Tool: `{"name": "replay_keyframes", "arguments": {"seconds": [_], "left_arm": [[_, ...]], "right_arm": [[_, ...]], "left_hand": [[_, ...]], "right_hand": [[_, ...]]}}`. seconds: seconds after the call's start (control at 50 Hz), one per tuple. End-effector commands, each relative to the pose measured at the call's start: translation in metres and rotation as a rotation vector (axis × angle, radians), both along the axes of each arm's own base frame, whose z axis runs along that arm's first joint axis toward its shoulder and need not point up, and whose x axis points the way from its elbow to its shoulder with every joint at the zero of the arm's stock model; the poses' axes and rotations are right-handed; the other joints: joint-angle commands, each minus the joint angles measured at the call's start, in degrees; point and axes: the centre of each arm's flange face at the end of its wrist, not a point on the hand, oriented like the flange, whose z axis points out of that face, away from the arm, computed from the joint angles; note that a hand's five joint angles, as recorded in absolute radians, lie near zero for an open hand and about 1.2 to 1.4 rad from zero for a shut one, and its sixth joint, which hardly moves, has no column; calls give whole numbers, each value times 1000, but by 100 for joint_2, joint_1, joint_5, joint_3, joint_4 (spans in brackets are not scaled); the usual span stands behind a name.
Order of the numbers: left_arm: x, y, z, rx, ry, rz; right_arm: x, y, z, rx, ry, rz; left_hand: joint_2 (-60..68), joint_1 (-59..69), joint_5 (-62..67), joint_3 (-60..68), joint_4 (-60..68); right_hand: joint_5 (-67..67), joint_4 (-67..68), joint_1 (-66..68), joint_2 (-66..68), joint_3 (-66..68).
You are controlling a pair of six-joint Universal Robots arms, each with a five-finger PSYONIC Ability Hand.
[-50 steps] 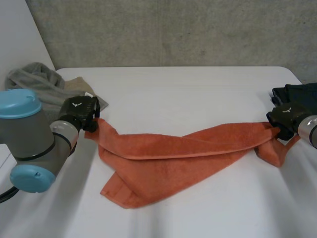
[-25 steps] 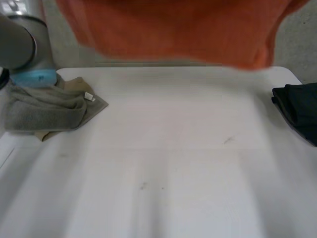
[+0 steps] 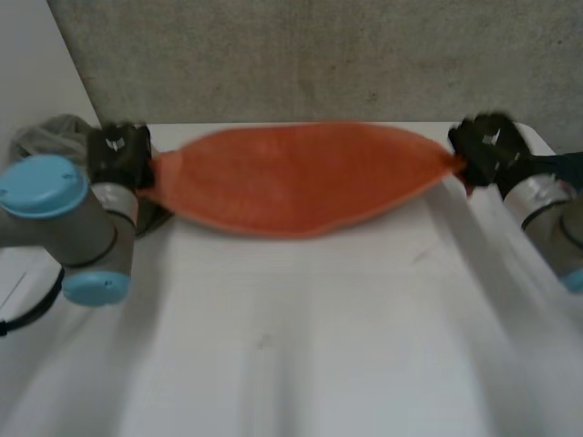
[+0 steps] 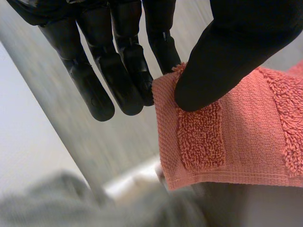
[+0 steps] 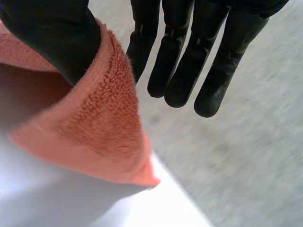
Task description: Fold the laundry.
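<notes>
Orange terry towel held stretched in the air over the far edge of the white bench.

From the left: one grey cloth heap lies half hidden behind the left arm. The left robot hand pinches a hemmed towel corner between thumb and fingers. The single towel hangs as a blurred, lens-shaped span, looped pile showing. The right robot hand pinches the opposite end under its thumb. One dark garment is cut off beside the right arm.
</notes>
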Motion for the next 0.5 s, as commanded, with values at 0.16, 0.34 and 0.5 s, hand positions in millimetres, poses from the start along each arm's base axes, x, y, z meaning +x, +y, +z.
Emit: {"name": "replay_keyframes", "arguments": {"seconds": [0.16,0.34,0.5], "left_arm": [[32,54,-11,358,-162,31],[56,137,17,508,-501,-88],[73,177,28,585,-711,-155]], "right_arm": [[-13,75,-8,341,437,36],[-50,138,33,627,606,-48],[-70,161,46,676,726,-22]], "left_hand": [[1129,1738,1310,1161,1110],[1129,1738,1310,1161,1110],[1129,1738,1310,1161,1110]], "right_hand": [[1335,1195,2329,1298,1231],[1335,1195,2329,1298,1231],[1335,1195,2329,1298,1231]]}}
